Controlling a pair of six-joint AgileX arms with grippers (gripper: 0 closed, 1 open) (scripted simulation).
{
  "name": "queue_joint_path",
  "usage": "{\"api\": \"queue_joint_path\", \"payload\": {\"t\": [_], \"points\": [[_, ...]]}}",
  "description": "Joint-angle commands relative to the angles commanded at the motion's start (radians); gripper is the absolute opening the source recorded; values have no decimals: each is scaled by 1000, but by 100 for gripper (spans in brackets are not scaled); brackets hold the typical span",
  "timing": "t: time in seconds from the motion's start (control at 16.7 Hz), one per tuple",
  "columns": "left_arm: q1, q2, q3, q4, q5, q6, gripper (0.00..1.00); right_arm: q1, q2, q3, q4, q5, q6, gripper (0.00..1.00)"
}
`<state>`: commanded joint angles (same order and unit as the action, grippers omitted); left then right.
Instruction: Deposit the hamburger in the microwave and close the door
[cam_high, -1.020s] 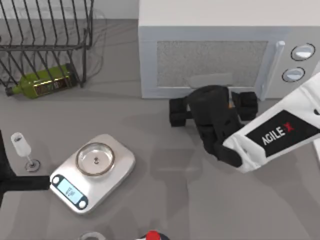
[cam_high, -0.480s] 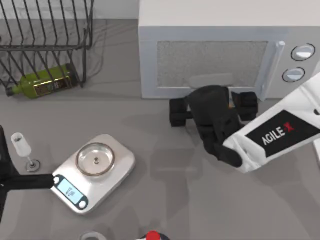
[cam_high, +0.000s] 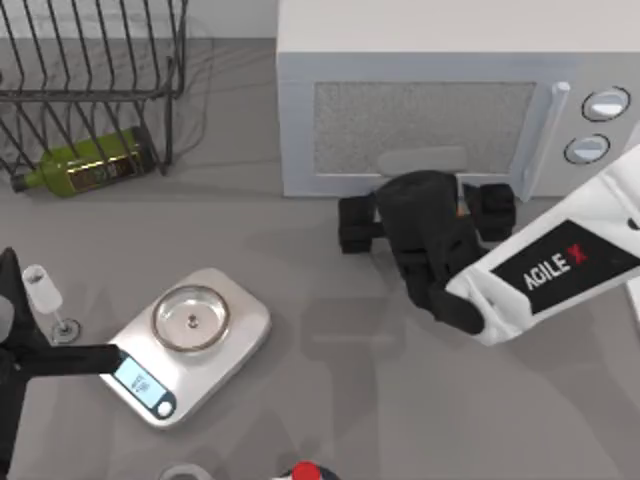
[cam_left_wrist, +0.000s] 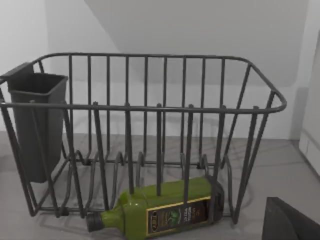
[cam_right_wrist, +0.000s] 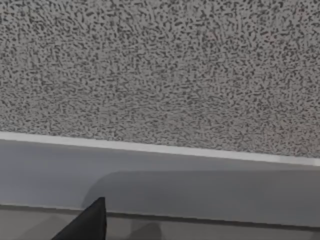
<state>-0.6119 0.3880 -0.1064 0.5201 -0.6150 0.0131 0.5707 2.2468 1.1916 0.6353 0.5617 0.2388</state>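
Right gripper at shut microwave door; left arm at table's left edge.

Microwave (cam_high: 455, 95) at 1 o'clock in the top view, door (cam_high: 425, 125) closed flat. Right gripper (cam_high: 428, 205) just in front of the door's lower edge; can't tell its grip. Left gripper (cam_high: 75, 357) at 8 o'clock, beside the scale (cam_high: 185, 343); grip also unclear. Green bottle (cam_left_wrist: 160, 211) lies by the wire rack (cam_left_wrist: 145, 107), 10 o'clock.

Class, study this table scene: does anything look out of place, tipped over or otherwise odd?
Yes: the green bottle lies on its side on the table, against the front bars of the wire rack, not upright. The microwave door looks shut.
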Motion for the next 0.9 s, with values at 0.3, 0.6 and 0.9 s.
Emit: {"api": "queue_joint_path", "payload": {"t": [0.3,0.6,0.9], "points": [[15,52,67,-14,4,-4,0,0,0,0,0,0,0,100],[-41,265,279,-211,17,-90,0,0,0,0,0,0,0,100],[-116,709,736,-534,31,-250,0,0,0,0,0,0,0,100]]}}
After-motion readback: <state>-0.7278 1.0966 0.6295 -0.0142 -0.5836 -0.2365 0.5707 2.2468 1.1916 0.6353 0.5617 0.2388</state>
